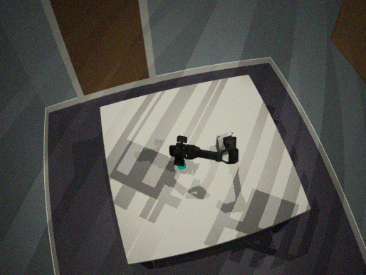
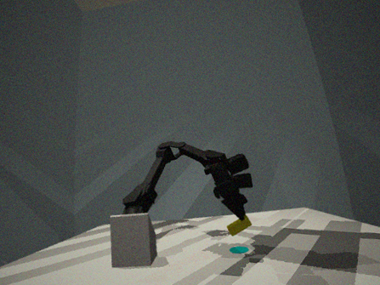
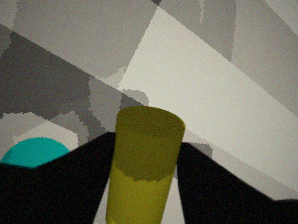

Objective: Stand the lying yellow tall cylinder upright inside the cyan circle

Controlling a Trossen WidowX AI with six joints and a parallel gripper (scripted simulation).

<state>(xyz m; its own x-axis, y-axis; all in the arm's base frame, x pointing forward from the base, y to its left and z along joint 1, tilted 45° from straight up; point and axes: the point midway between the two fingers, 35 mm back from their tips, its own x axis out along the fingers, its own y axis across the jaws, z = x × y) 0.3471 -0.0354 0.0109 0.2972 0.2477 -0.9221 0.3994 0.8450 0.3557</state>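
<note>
The yellow tall cylinder (image 2: 239,226) (image 3: 138,196) is held in the air, tilted, its axis sloping between lying and upright. My gripper (image 2: 242,218) (image 3: 147,146) is shut on it, one dark finger on each side in the wrist view. The cyan circle (image 1: 181,167) (image 2: 238,250) (image 3: 38,153) lies flat on the table, below the cylinder in the exterior view. In the wrist view it is at the lower left, partly hidden by the left finger. In the top view the arm hides the cylinder and the upper edge of the circle.
The pale table (image 1: 213,224) (image 2: 194,283) carries broad shadow stripes. The arm's base stands on a grey block (image 2: 132,240), to the right of the circle in the top view and to its left in the exterior view.
</note>
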